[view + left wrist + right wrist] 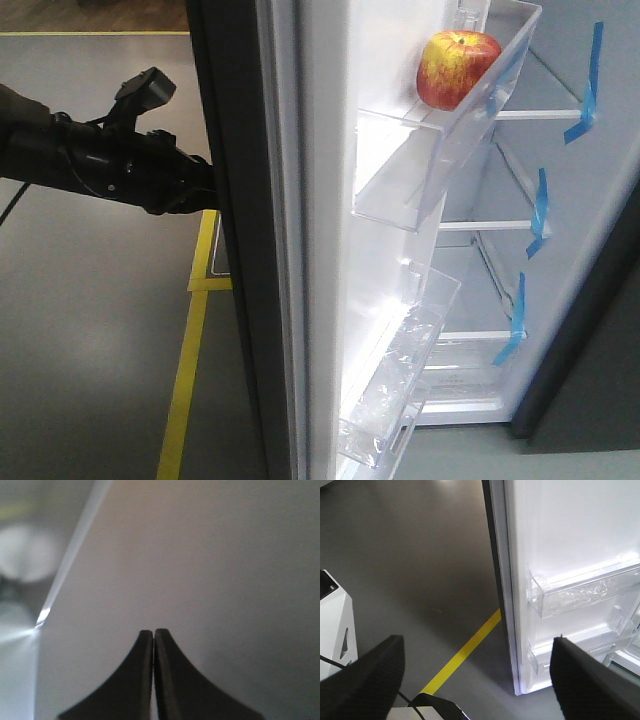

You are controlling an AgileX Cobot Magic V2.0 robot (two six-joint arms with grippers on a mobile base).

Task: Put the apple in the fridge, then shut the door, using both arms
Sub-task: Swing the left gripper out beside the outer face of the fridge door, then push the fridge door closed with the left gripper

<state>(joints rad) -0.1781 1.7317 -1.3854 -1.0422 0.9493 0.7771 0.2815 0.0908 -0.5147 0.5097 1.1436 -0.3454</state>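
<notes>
Small round red-yellow apple (457, 68) sits in top clear plastic bin (508, 55) on white inner side of tall dark-grey door (245, 250), door open. Thick black left arm (90, 160) reaches to door's outer face. Left gripper (153, 636) pinched closed, nothing btwn fingers. Right gripper (477, 640) spread wide, empty, above grey floor (420, 555) by door's lower edge.

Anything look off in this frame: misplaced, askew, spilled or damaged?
One thing: the apple sits in a clear bin on the open door, not on the taped shelves, so it would probably swing with the door on closing. Crinkled plastic film lies in a lower bin. No spill or damage shows.
</notes>
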